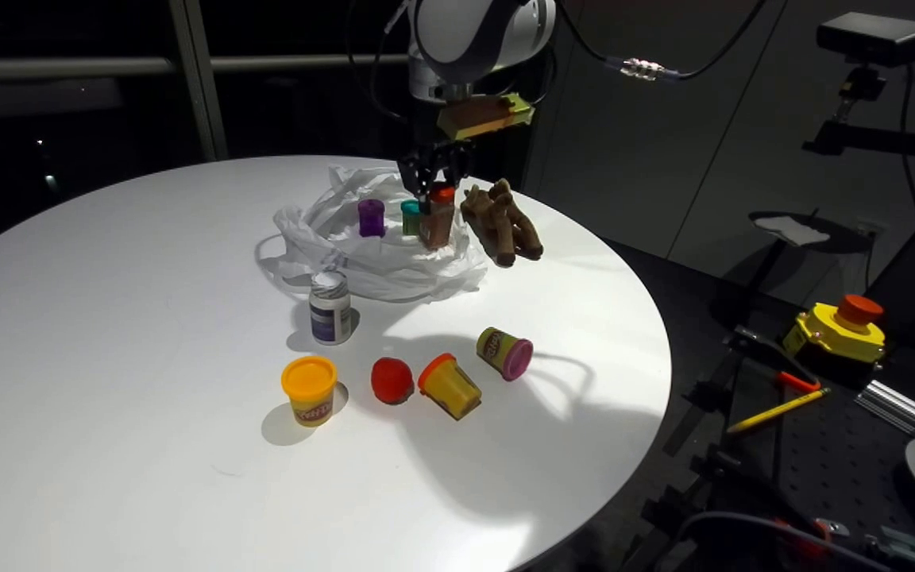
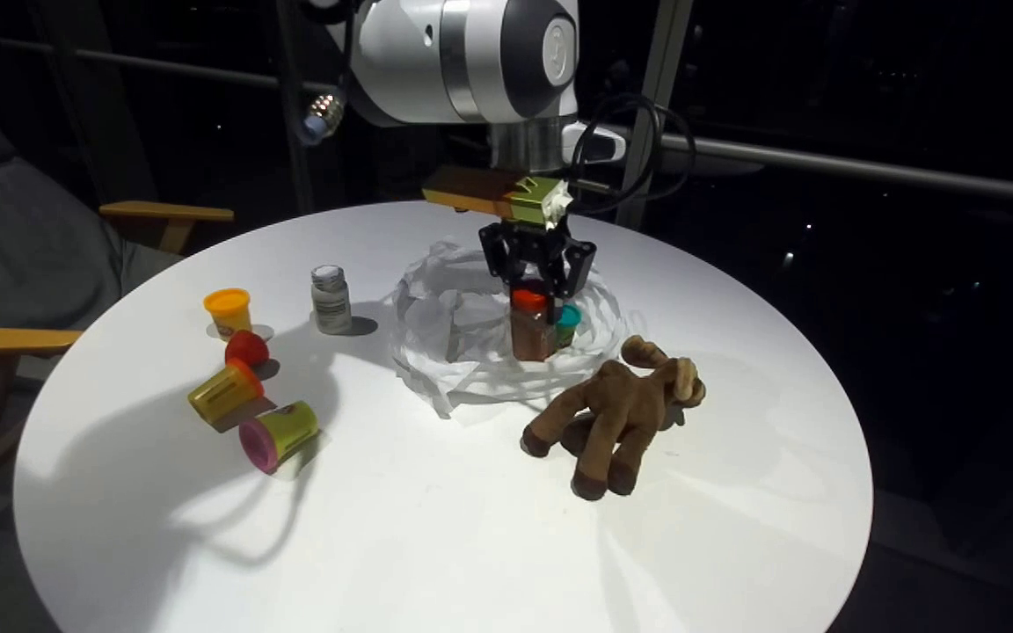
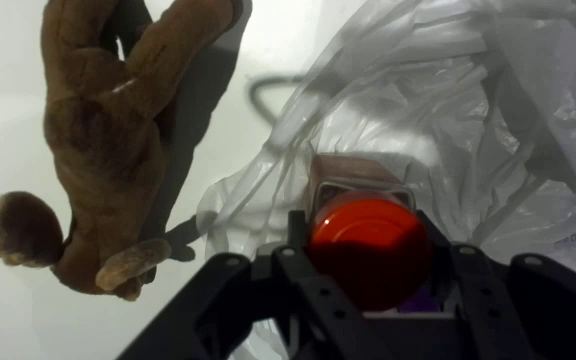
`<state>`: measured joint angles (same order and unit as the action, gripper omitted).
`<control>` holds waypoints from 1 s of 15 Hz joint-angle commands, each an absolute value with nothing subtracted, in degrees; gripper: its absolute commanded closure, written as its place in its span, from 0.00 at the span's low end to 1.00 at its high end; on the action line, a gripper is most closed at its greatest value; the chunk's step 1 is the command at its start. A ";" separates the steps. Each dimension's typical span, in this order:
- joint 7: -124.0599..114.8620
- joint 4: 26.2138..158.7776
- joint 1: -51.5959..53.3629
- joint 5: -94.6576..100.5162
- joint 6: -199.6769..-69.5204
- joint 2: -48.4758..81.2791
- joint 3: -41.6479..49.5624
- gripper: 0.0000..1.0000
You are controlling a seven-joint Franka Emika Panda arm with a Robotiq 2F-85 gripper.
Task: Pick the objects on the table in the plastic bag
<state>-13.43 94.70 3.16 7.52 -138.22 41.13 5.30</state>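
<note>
A brown jar with a red cap [image 1: 436,226] stands in the open white plastic bag [image 1: 382,276]. My gripper [image 2: 535,299] points down with its fingers on both sides of the jar's cap [image 3: 368,225]. A purple tub [image 1: 372,218] and a teal-lidded tub [image 1: 411,218] are also in the bag. Outside it stand a white bottle [image 1: 330,311] and a yellow tub with an orange lid [image 1: 310,389]. A red strawberry-like object [image 1: 391,380], an orange-lidded tub [image 1: 449,387] and a pink-lidded tub [image 1: 504,353] lie nearby.
A brown stuffed animal [image 2: 621,409] lies on the round white table [image 2: 436,527] close beside the bag; it also shows in the wrist view [image 3: 103,150]. The bag's crumpled rim [image 3: 288,130] surrounds the jar.
</note>
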 commanded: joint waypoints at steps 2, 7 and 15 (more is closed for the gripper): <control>-8.56 91.87 1.99 7.30 -135.48 42.06 4.80 0.23; -6.16 94.23 1.37 7.59 -136.30 39.12 5.20 0.00; -11.47 108.37 7.47 14.88 -135.40 23.55 6.67 0.00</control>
<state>-10.30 98.49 4.83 12.07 -135.16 32.37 7.38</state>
